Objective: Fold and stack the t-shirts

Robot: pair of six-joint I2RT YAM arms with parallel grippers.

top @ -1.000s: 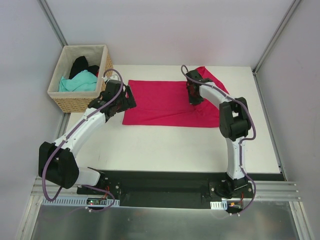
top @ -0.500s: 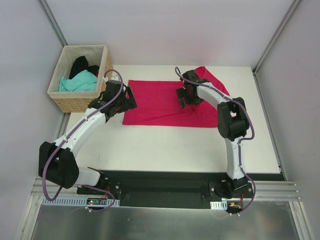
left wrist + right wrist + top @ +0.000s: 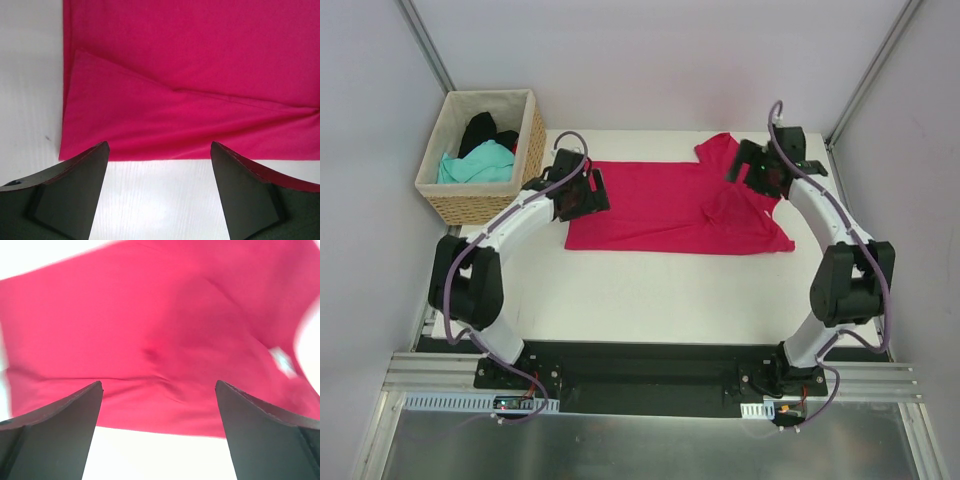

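Note:
A crimson-pink t-shirt point(image 3: 660, 205) lies spread across the far half of the table, a fold running along its left part point(image 3: 190, 75). Its white neck label point(image 3: 282, 360) shows in the right wrist view. My left gripper point(image 3: 597, 192) hovers open at the shirt's left edge, nothing between its fingers point(image 3: 159, 146). Over the shirt's right end near the sleeve, my right gripper point(image 3: 738, 168) stands wide open and empty point(image 3: 159, 384). A teal t-shirt point(image 3: 475, 165) and a black t-shirt point(image 3: 480, 130) lie crumpled in the basket.
The woven wicker basket point(image 3: 455, 205) stands at the far left corner, just left of my left arm. Bare white table point(image 3: 670, 290) runs between the shirt and the arm bases. Grey walls and metal posts close in the back and sides.
My right gripper opened, let go of the crimson shirt and swung right toward the far corner; the shirt's right side now lies flatter and wider. The left arm shifted slightly right.

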